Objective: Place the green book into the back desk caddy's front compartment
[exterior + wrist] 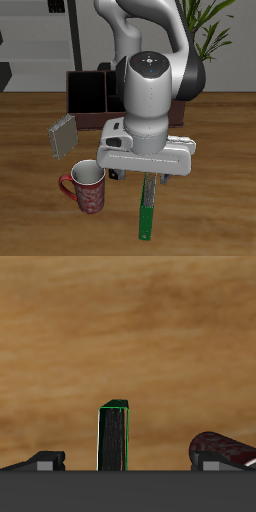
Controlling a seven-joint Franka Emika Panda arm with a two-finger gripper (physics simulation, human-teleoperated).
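The green book (146, 208) stands on edge on the counter (215, 200) near its front, just beside the red mug (85, 187). The pincer (148, 176) hangs directly above it; it is not gripping it. The back desk caddy (90, 92) sits far behind.

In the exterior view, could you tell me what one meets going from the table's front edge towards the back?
Green book → red mug → grey book → back desk caddy. The gripper, over the green book's far end, is left out.
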